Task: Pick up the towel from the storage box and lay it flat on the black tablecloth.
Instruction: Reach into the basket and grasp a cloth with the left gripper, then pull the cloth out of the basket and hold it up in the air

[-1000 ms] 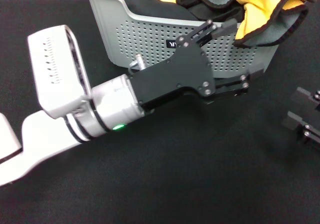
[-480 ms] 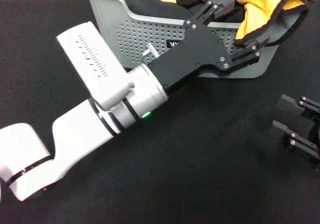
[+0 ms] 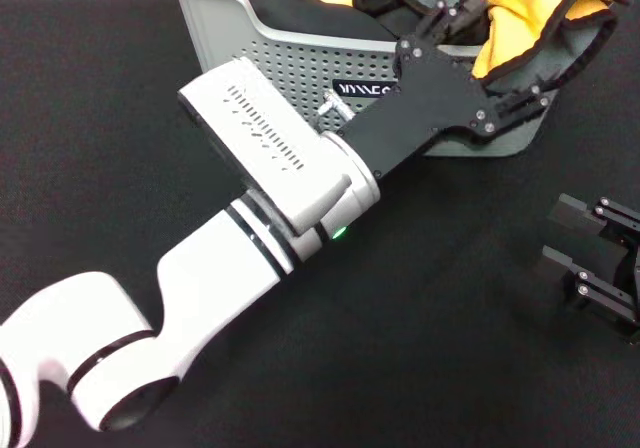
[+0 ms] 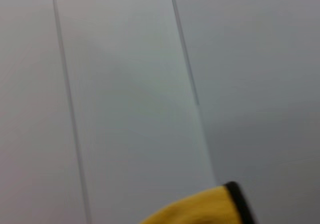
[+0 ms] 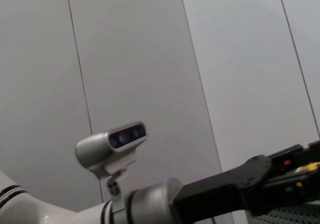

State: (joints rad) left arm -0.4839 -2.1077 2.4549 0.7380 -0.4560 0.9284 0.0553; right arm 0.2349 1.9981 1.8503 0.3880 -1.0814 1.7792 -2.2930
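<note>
Head view: the towel (image 3: 530,8) lies bunched in the box (image 3: 290,58), yellow-orange side up with grey fleece folds showing, and one black-bound corner drapes over the near rim. The box stands on the tablecloth (image 3: 430,318). The left gripper (image 3: 500,58) reaches over that rim, its fingers (image 3: 455,13) spread wide to either side of the draped corner, gripping nothing. The right gripper (image 3: 585,248) hangs above the tablecloth, well apart from the box, fingers parted and empty.

Left wrist view: a yellow towel (image 4: 200,209) corner with black binding, against a pale wall (image 4: 125,84).

Right wrist view: the left gripper (image 5: 295,171) beside the perforated box (image 5: 285,216).
</note>
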